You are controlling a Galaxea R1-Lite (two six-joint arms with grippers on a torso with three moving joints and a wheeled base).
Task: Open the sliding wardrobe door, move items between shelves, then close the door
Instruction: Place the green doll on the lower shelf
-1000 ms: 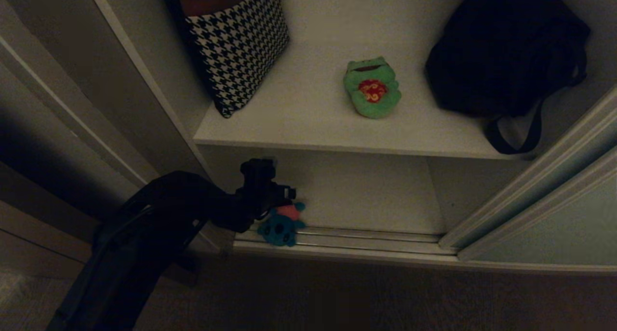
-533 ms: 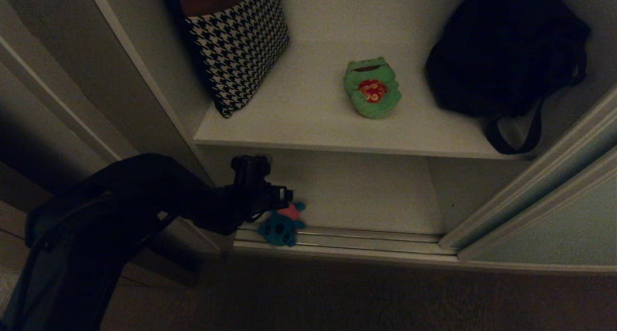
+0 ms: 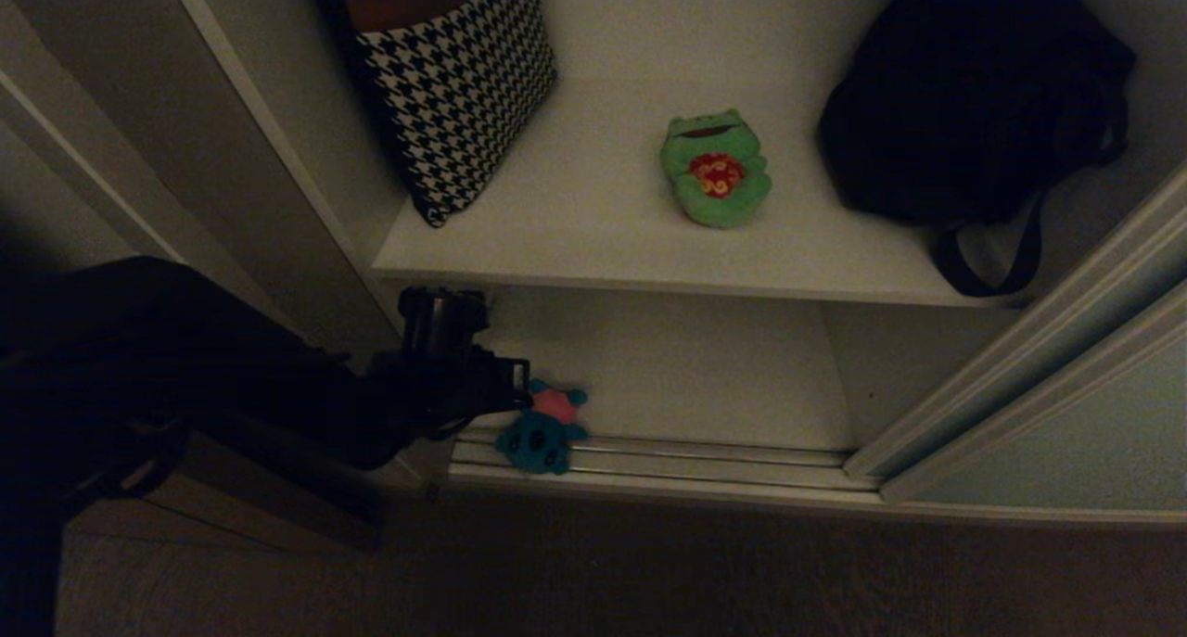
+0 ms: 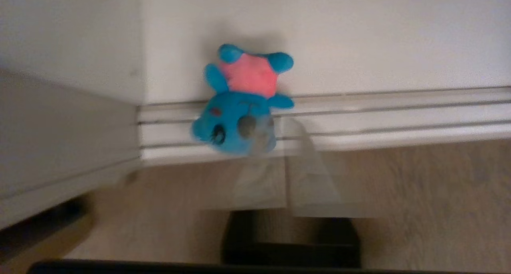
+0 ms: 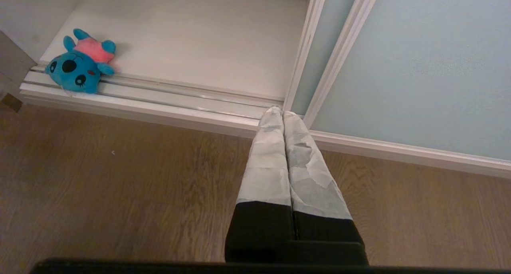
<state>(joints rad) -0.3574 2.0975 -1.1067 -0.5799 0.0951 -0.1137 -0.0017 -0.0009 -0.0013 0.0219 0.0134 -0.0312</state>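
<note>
The teal plush toy point(image 3: 542, 428) point(image 4: 239, 102) point(image 5: 80, 64) lies on its back at the front left corner of the lower shelf point(image 3: 705, 377), its head over the ribbed floor track. My left gripper point(image 3: 521, 385) point(image 4: 275, 124) hovers just left of it, shut and empty, the fingertips close to the toy's head. The green frog toy point(image 3: 716, 169) rests in the middle of the upper shelf point(image 3: 575, 229). The sliding wardrobe door point(image 3: 1066, 433) point(image 5: 419, 66) stands slid aside to the right. My right gripper point(image 5: 282, 113) hangs parked over the floor, shut, pointing at the door's frame edge.
A houndstooth bag point(image 3: 454, 81) leans at the upper shelf's left, and a big black bag point(image 3: 974, 90) fills its right, one strap hanging over the edge. The wardrobe's side wall point(image 3: 278, 183) rises close to my left arm. Wooden floor point(image 5: 119, 194) lies before the track.
My left arm has risen and shifted a little, still close to the teal toy. The toy lies where it was, and the green toy has not moved.
</note>
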